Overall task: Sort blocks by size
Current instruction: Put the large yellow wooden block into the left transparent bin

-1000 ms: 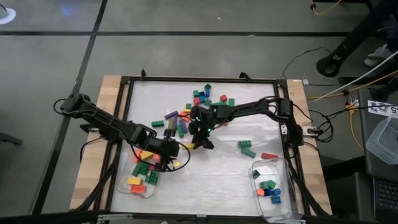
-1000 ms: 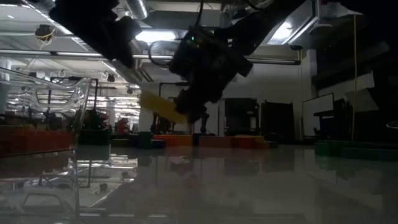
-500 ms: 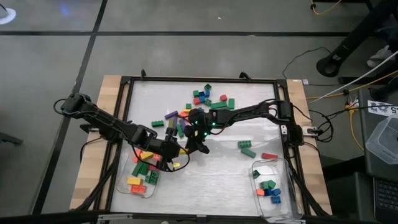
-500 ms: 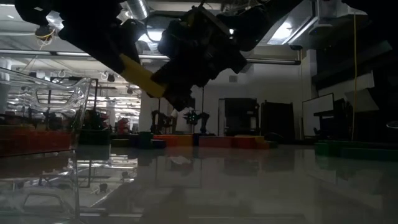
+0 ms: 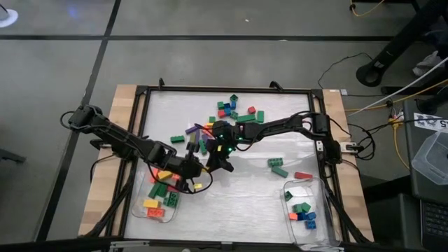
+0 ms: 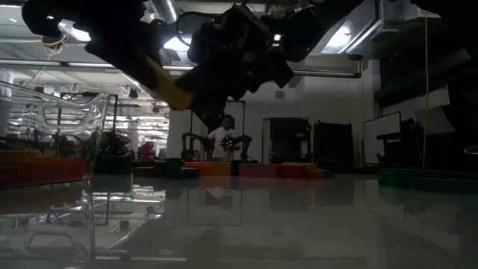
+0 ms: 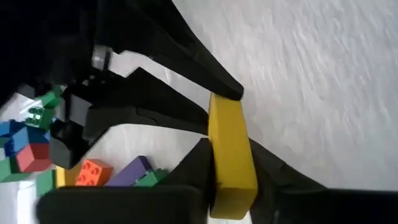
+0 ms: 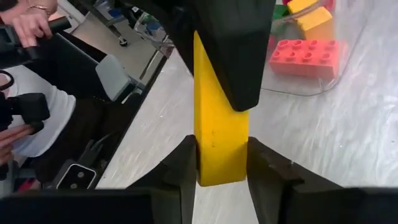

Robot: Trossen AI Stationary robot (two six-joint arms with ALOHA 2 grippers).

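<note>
Left gripper [image 5: 198, 170] closed onto the long yellow plastic block [image 8: 217, 124] since before; right gripper [image 5: 212, 163] also gripped it.

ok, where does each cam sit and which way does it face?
High: overhead, straight down on the table; both arms show.
Low: table height, level across; arms hang in from above.
Left wrist: looks past left gripper at the yellow block.
Right wrist: looks past right gripper at the same block.
Shared: both wrist views see that block.
</note>
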